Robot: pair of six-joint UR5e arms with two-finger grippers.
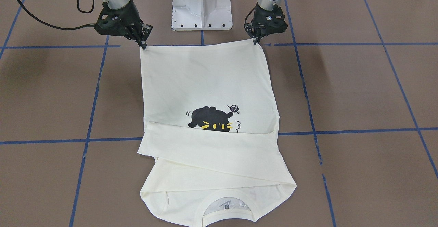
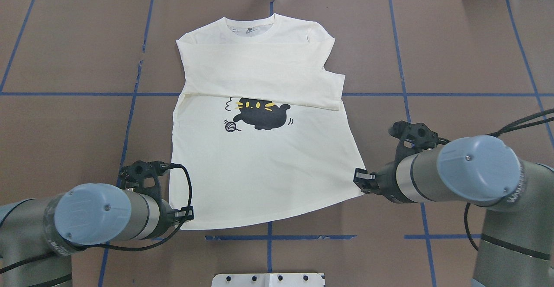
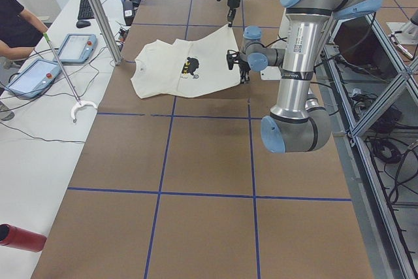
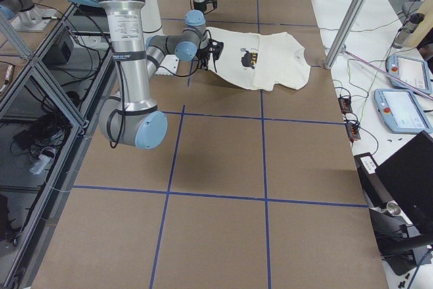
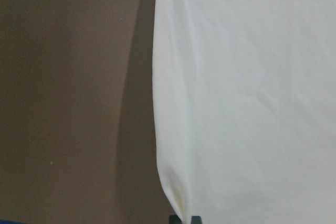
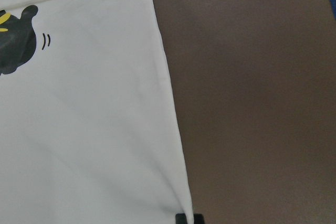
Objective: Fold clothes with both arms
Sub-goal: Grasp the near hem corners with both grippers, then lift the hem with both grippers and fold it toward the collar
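Collar (image 1: 226, 204) closest to the front-facing lens, the shirt (image 1: 205, 79) is lying print-side up on the brown table (image 1: 359, 90), its neck end pointing away from the robot and its hem (image 2: 268, 217) running between the two arms. Both sleeves (image 1: 212, 151) are lying folded across the chest in one overlapping band, whose edge is cutting across the black cat print (image 1: 212, 121). The left gripper (image 1: 255, 41) is pinching one hem corner, its jaws closed on the cloth. The right gripper (image 1: 143, 45) is doing the same at the other corner, so the hem is stretching nearly straight between them. Both wrist cameras are showing the cream fabric narrowing down to a corner caught right at the black fingertips (image 6: 189, 219). In the side views the hem end is sitting a little above the table, throwing a dark shadow beneath it, while the collar end is resting flat. Blue tape lines (image 1: 359, 130) are crossing the table under and around the garment, and the arms are reaching in from either side of the white pedestal (image 1: 202, 8).
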